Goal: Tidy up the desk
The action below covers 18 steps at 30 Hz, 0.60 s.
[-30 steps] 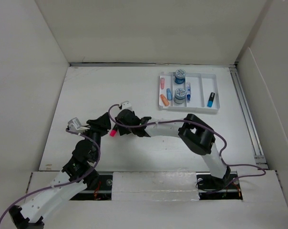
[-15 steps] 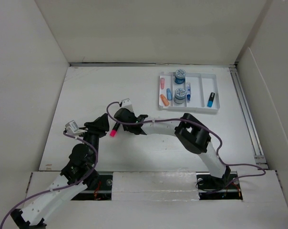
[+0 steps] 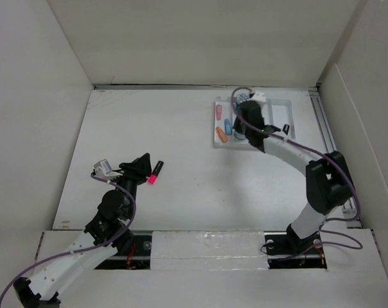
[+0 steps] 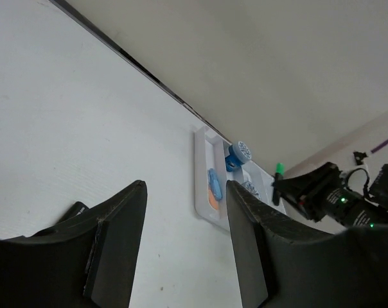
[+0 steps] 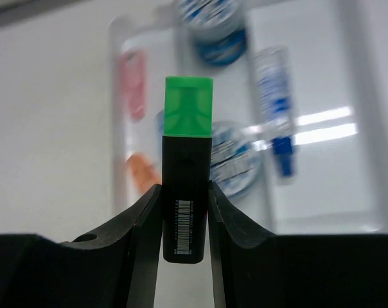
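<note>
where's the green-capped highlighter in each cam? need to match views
Right wrist: green highlighter at centre, cap up, clamped in the right gripper, over the tray.
Left wrist: only its green cap shows, right of centre, just right of the tray.
Top external: not visible; the right arm covers it above the tray.
Shared landmark: the white tray.

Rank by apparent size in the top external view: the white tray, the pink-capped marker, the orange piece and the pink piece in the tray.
1. white tray
2. pink-capped marker
3. orange piece and pink piece: about alike, so not ranked against each other.
</note>
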Motion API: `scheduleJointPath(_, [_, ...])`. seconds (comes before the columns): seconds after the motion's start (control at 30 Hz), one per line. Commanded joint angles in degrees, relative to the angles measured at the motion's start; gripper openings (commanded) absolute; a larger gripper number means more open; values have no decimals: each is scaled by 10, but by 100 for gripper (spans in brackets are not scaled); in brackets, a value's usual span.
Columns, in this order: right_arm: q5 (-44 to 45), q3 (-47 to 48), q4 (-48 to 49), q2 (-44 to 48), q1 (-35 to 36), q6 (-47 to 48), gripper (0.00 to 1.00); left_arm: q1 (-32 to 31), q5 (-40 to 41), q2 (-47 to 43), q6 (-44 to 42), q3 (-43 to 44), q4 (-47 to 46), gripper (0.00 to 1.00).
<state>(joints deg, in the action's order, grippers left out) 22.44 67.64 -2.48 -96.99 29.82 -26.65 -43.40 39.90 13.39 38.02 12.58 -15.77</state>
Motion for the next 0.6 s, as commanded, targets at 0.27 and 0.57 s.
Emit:
scheduleJointPath(0.27, [-188, 49, 1, -49, -288, 6, 12, 1, -14, 20, -7, -5, -48, 48])
scheduleJointPath(0.57, [-244, 90, -21, -112, -356, 11, 16, 1, -20, 24, -6, -2, -44, 48])
